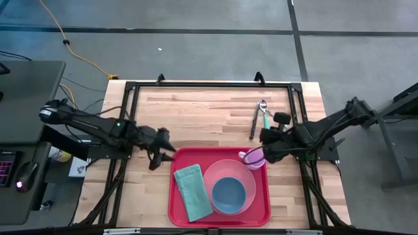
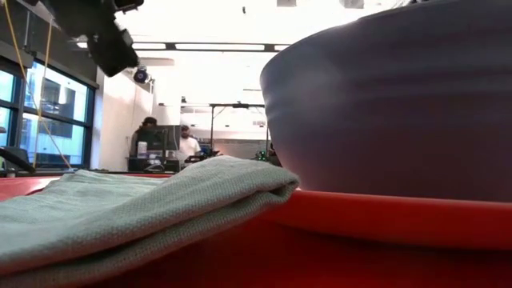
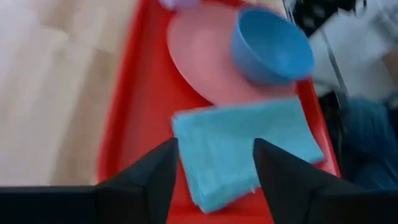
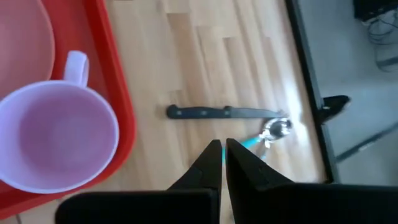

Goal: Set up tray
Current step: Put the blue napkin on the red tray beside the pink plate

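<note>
Sitting at the lower centre of the high view, the tray (image 1: 220, 214) is resting on the wooden surface (image 1: 196, 111) and is already carrying a folded teal cloth (image 1: 192, 190), a pink plate (image 1: 225, 175) with a blue bowl (image 1: 228, 194) on it, and a lilac mug (image 1: 254, 158) in its upper right corner.

Left end effector (image 1: 159, 156) is hovering just off the tray's upper left corner, fingers (image 3: 146, 180) standing apart with nothing between them; its wrist view is looking down onto the cloth.

Right end effector (image 1: 266, 145) is hanging just above and right of the mug, fingertips pressed together, gripping nothing.

Cutlery is still lying off the tray: a black-handled knife (image 1: 253, 123) and a teal-handled spoon (image 1: 264, 111), side by side in the upper right of the high view, beyond the tray's upper right corner. Both are running their long axes roughly top to bottom in that view. In the right wrist view the knife (image 4: 217, 112) is lying crosswise just ahead of the closed fingertips.

Judgement: the right arm is clearly the nearer one to the cutlery; its fingers would need opening before straddling the knife handle across its narrow width.
</note>
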